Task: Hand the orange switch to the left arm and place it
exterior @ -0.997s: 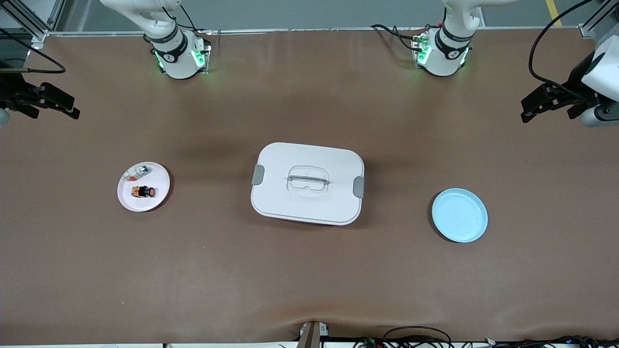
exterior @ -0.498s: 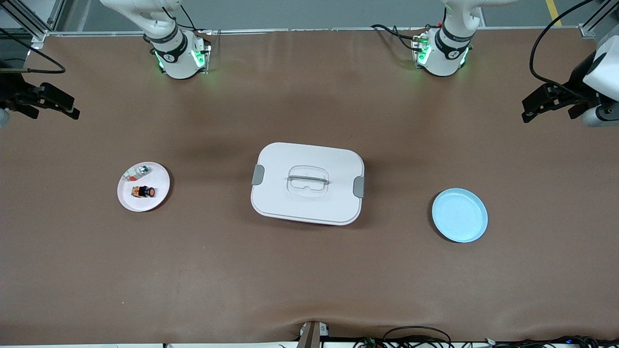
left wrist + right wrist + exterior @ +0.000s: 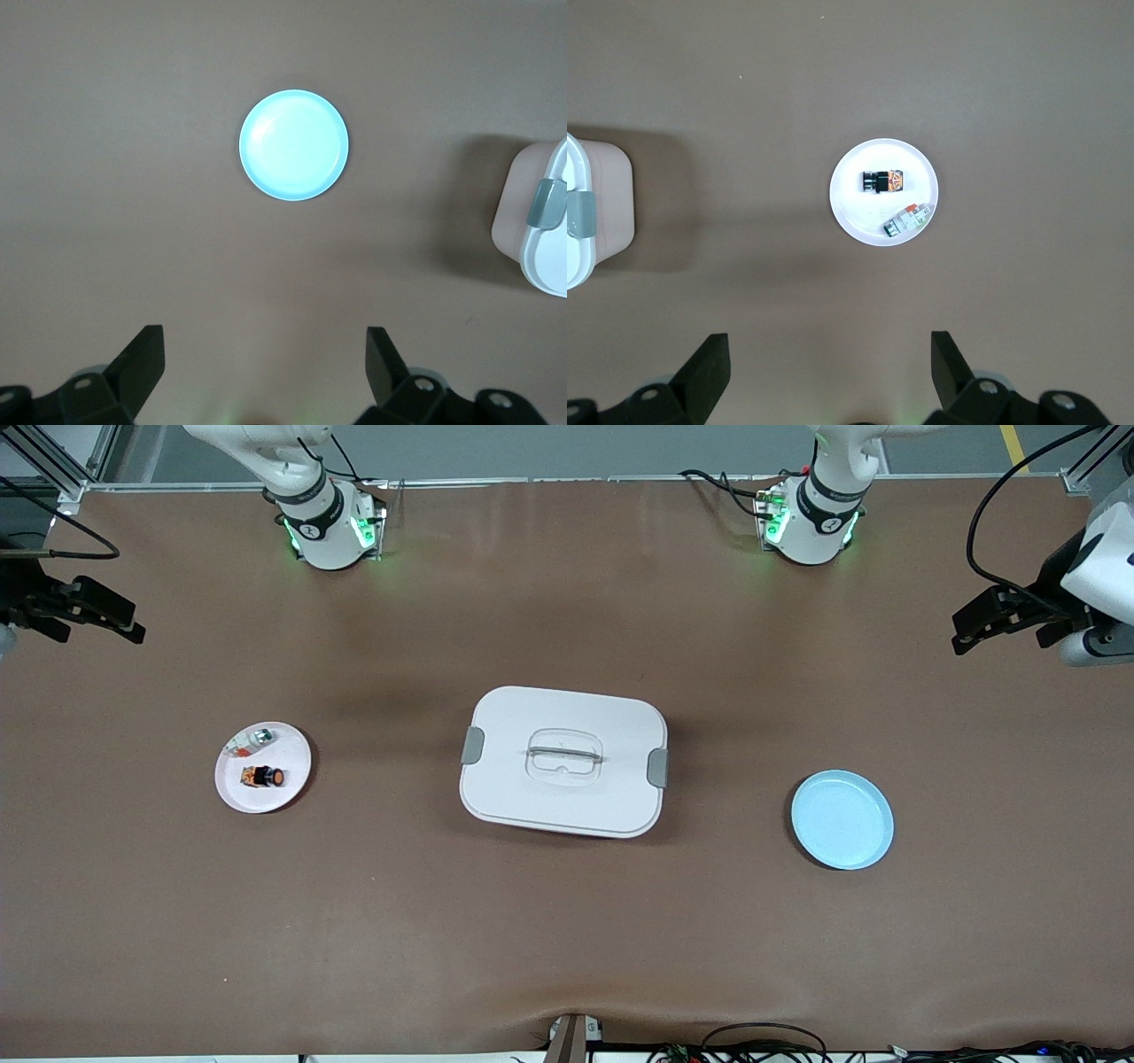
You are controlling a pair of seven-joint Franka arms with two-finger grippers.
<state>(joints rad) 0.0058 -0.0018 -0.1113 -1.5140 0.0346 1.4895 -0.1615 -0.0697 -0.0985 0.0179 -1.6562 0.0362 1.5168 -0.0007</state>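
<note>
Stubby orange switch (image 3: 264, 777) on round white plate (image 3: 288, 784); smooth rounded box (image 3: 563, 762) mid-table.

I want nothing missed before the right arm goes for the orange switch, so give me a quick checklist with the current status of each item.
1. Orange switch lying on the pink plate: ok.
2. Right hand open, empty, up over the table's right-arm end: ok.
3. Left hand open, empty, waiting: ok.
4. Silver-and-red item apart from the switch: ok.
5. Box closed mid-table between the plates: ok.
6. Blue plate empty: ok.
</note>
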